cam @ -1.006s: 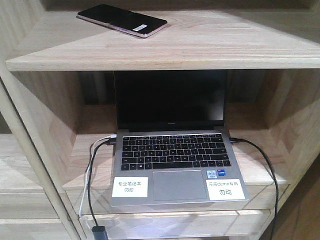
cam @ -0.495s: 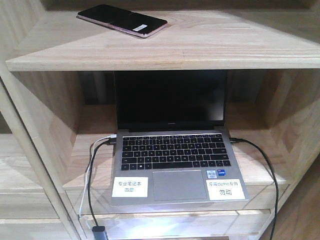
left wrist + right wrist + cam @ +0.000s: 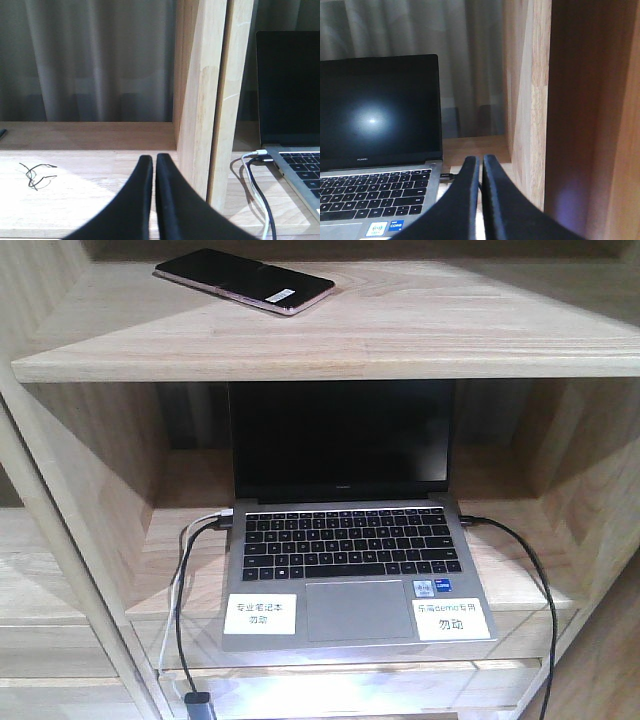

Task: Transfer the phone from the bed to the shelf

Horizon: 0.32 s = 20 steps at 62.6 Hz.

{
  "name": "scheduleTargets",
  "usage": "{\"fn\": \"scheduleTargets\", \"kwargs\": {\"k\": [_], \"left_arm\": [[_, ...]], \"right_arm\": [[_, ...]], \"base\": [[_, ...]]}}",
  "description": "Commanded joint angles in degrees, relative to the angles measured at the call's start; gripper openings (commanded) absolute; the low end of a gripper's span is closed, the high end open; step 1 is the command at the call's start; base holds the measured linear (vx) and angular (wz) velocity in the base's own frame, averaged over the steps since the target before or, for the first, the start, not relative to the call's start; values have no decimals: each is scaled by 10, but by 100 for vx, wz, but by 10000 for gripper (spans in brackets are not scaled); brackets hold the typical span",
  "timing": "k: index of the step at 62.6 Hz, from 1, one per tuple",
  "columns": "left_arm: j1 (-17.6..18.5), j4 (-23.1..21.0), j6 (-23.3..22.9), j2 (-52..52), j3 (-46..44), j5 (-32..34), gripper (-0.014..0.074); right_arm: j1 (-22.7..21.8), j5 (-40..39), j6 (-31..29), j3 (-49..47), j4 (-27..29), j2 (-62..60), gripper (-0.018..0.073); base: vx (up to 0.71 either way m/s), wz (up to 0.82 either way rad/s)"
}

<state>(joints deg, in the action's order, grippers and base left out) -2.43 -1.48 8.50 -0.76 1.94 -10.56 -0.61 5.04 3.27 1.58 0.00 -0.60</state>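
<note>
Pressing their black fingers together on nothing, the left gripper (image 3: 154,161) and right gripper (image 3: 481,161) flank the laptop (image 3: 350,545). Only the front view shows the phone (image 3: 243,281) flat on the shelf (image 3: 400,335) above it; the bed is out of frame.

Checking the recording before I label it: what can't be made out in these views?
- Bed: in no view.
- Phone sticker text: too small, front view.
- Shelf top and sides: cut off by frame edges.
- Laptop cable ends: run off the bottom edge.
- Both arms: absent from the front view.
</note>
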Motion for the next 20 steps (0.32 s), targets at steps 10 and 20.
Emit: {"fn": "scheduleTargets", "kwargs": {"k": [10, 20], "left_arm": [[2, -5, -3, -8, -12, 41, 1], [2, -5, -3, -8, -12, 41, 1]], "right_arm": [[-3, -41, -8, 3, -8, -7, -6], [-3, -41, -8, 3, -8, -7, -6]], "base": [[0, 0], [0, 0]]}}
